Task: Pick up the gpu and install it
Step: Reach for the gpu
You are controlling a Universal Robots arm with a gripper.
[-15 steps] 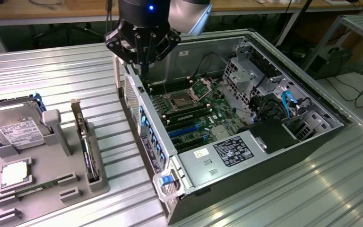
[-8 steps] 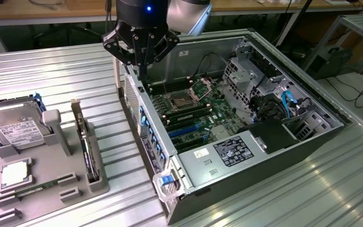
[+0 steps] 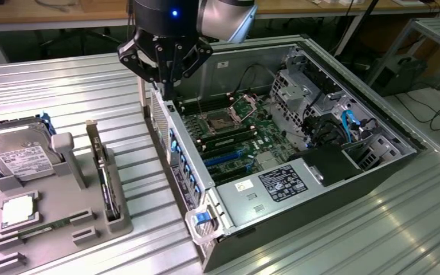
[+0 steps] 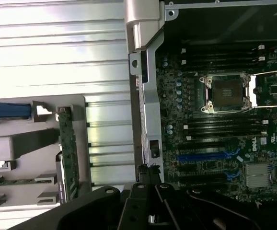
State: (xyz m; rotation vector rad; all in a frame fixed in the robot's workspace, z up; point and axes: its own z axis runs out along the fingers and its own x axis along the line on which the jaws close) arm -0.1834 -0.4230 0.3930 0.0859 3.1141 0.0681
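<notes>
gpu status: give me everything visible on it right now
The gpu, a thin flat dark card with a green board edge, stands upright on its long edge in a slot of the grey plastic holder tray, at the exterior view's left of the open black computer case. A pale metal bracket seems to rise at its far end. Seen edge-on, its faces are hard to read. Only the holder touches it; the shut pincer hangs apart, over the case wall.

1 gpu (image 3: pixel 103 172), 1 hdd (image 3: pixel 21 154), 1 case (image 3: pixel 239 200)
</notes>
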